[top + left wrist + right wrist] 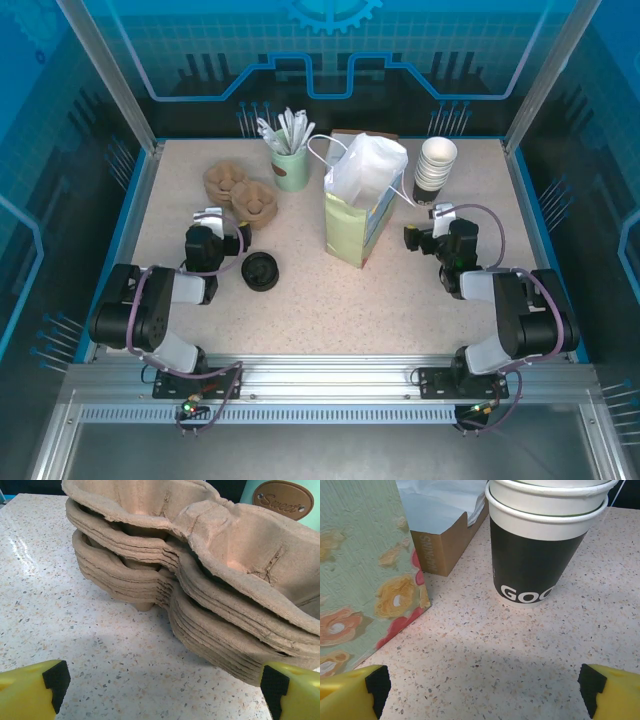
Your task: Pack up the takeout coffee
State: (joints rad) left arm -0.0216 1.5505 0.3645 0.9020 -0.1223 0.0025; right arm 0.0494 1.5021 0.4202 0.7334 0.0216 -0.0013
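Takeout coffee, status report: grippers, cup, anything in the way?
Left gripper open at carrier stack; right gripper open by cup stack. Takeout coffee lidded, on table, unbagged. White inside showing at paper bag mouth.

The table (65, 610) is speckled stone-look, smooth, a bit glossy. The carriers (210, 595) are moulded pulp: rough, fibrous, matt. The bag (355, 570) is paper with a fine ribbed texture. The cups (535, 560) are smooth paper, faint sheen on the black band. The box (442, 547) is plain matt cardboard. The coffee (261, 271) has a black plastic lid.
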